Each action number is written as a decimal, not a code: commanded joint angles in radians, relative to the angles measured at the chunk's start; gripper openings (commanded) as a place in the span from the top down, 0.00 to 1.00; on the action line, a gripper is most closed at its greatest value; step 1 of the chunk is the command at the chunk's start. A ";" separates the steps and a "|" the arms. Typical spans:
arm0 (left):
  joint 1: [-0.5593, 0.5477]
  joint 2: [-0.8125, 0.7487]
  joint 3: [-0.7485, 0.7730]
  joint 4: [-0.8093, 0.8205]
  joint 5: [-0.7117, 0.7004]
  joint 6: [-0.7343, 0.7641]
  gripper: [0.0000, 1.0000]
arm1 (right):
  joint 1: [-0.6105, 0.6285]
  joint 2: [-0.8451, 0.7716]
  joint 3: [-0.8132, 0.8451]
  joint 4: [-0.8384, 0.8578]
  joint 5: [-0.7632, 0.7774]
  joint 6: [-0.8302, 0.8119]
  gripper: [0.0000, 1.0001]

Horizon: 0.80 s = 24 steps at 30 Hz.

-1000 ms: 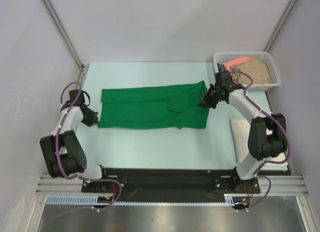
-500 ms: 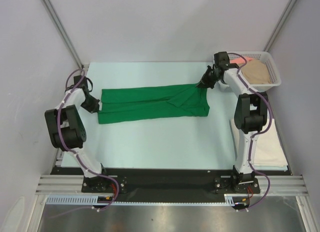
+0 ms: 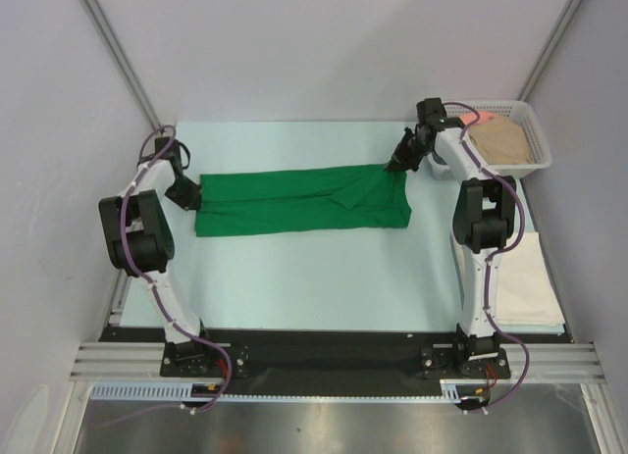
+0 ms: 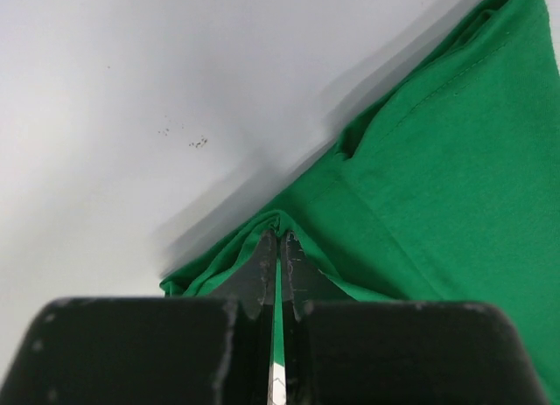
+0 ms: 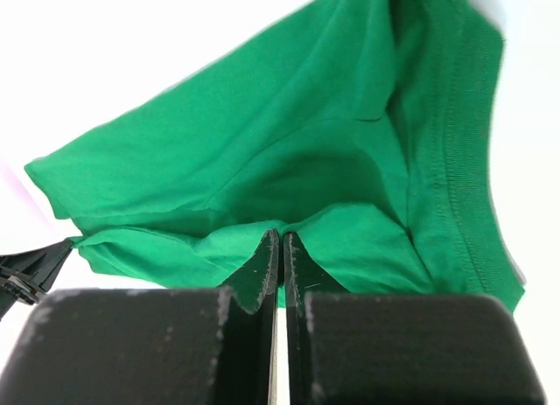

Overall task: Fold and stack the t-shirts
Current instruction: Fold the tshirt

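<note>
A bright green t-shirt [image 3: 294,201] lies stretched left to right across the middle of the table, folded into a long band. My left gripper [image 3: 188,192] is shut on its left end; in the left wrist view the jaws [image 4: 278,239] pinch a ridge of green cloth [image 4: 437,178]. My right gripper [image 3: 396,163] is shut on its far right corner, which is lifted a little; in the right wrist view the jaws [image 5: 281,239] pinch the green cloth [image 5: 289,134]. A tan shirt [image 3: 505,140] and a salmon-pink shirt [image 3: 485,114] lie in the basket. A cream-white shirt [image 3: 530,282] lies at the right.
A white mesh basket [image 3: 533,121] stands at the far right corner. Grey enclosure walls and metal posts ring the table. The arm bases sit on a black rail at the near edge.
Both arms have swung toward the back and stretched out, carrying the green shirt's ends. The shirt is pulled straighter and its near edge lies a little farther back. Both grippers stay shut on it.
</note>
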 commanded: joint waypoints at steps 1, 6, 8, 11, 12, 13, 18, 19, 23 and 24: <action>-0.005 0.021 0.059 -0.019 -0.019 0.010 1.00 | -0.015 -0.003 0.047 -0.014 0.015 -0.009 1.00; -0.005 0.053 0.100 -0.045 -0.030 0.017 1.00 | -0.018 0.037 0.095 -0.030 -0.008 0.002 1.00; -0.005 0.055 0.109 -0.052 -0.047 0.019 1.00 | -0.018 0.035 0.095 -0.030 -0.007 0.010 1.00; -0.004 0.062 0.118 -0.053 -0.053 0.023 1.00 | -0.018 0.032 0.096 -0.025 0.003 0.014 1.00; -0.002 0.069 0.126 -0.058 -0.054 0.022 1.00 | -0.018 0.031 0.099 -0.033 0.006 0.014 1.00; -0.001 0.072 0.128 -0.059 -0.054 0.020 1.00 | -0.020 0.031 0.098 -0.036 0.010 0.014 1.00; 0.001 0.090 0.143 -0.062 -0.048 0.022 0.98 | -0.021 0.034 0.092 -0.037 0.015 0.016 1.00; 0.002 0.093 0.143 -0.059 -0.048 0.022 0.98 | -0.023 0.037 0.093 -0.036 0.016 0.017 1.00; 0.001 0.102 0.158 -0.067 -0.047 0.026 0.97 | -0.027 0.052 0.099 -0.036 0.018 0.023 1.00; 0.001 0.104 0.166 -0.068 -0.048 0.030 0.96 | -0.029 0.054 0.102 -0.034 0.016 0.022 1.00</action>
